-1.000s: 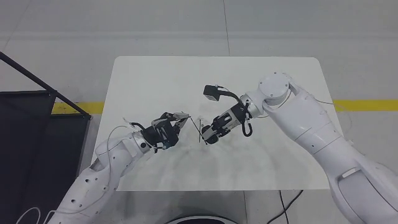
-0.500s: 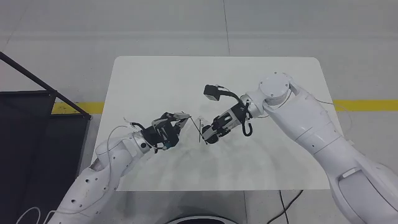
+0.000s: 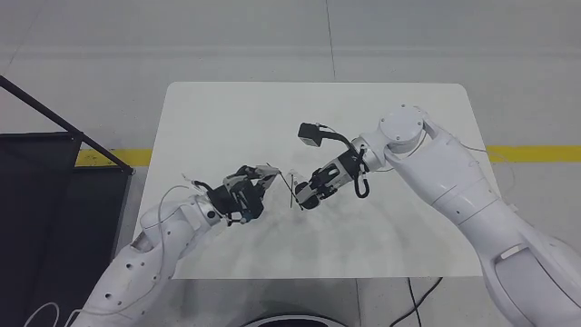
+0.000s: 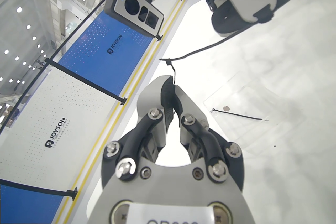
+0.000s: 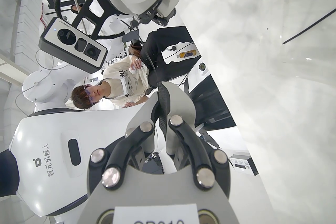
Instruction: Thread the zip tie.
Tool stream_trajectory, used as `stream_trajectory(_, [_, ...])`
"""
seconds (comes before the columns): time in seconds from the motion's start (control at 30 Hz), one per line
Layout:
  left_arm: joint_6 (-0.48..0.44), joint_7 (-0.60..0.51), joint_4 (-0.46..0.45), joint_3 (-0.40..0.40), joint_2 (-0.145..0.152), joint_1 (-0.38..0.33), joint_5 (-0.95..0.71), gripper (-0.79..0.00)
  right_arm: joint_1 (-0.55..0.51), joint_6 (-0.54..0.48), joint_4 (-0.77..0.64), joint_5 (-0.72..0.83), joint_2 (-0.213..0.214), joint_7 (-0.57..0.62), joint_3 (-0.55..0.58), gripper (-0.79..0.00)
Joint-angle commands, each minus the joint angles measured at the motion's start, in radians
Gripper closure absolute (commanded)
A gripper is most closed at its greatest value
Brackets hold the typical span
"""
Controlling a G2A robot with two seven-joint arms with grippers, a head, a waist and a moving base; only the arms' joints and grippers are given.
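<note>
- Zip tie up off the tabletop, strung between both claws, a little left of centre and roughly midway between far and near edges.
- Clenched on one end of it: left gripper, fingers pressed together, thin black strand pinched right at the tips.
- From those tips, a short run of strand up to the small black head, then a sharp bend and a longer run across to the right gripper.
- Clamped just as tight on the other end: right gripper, strand poking out past the closed tips in its own wrist view.
- Cannot tell whether tail already through the head or only laid against it.
- Flat on a clear sheet on the tabletop: second zip tie, straight, touched by neither claw, apart from the held one.
- Against one second ago: left arm nudged a touch toward the near edge and toward the right gripper; small shift, wrist and forearm together.
- Against half a second ago: same drift, smaller again.
- Right arm in the same spot across all three top views.
- Grip unchanged on both sides; held tie at the same place over the tabletop, same kink at the head.
</note>
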Motion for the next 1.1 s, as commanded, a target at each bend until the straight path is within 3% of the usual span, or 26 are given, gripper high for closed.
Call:
stream_trajectory(0.0, [0.005,0.003,-0.002,0.002,0.000,0.001,0.014,0.000,0.000,0.001,0.001,0.003,0.000,0.000,-0.001,0.000])
stream_trajectory(0.17, [0.022,0.006,-0.001,0.005,0.000,0.005,0.032,0.000,0.001,0.002,0.003,0.010,0.001,0.000,-0.002,0.000])
stream_trajectory(0.43, [0.012,-0.015,0.014,-0.014,-0.006,0.001,-0.074,0.000,0.004,-0.001,0.001,0.009,0.002,0.000,-0.010,0.000])
stream_trajectory(1.07, [-0.008,-0.007,0.017,-0.005,-0.007,-0.005,-0.043,0.000,0.017,-0.004,0.013,0.022,-0.001,0.000,-0.029,0.000])
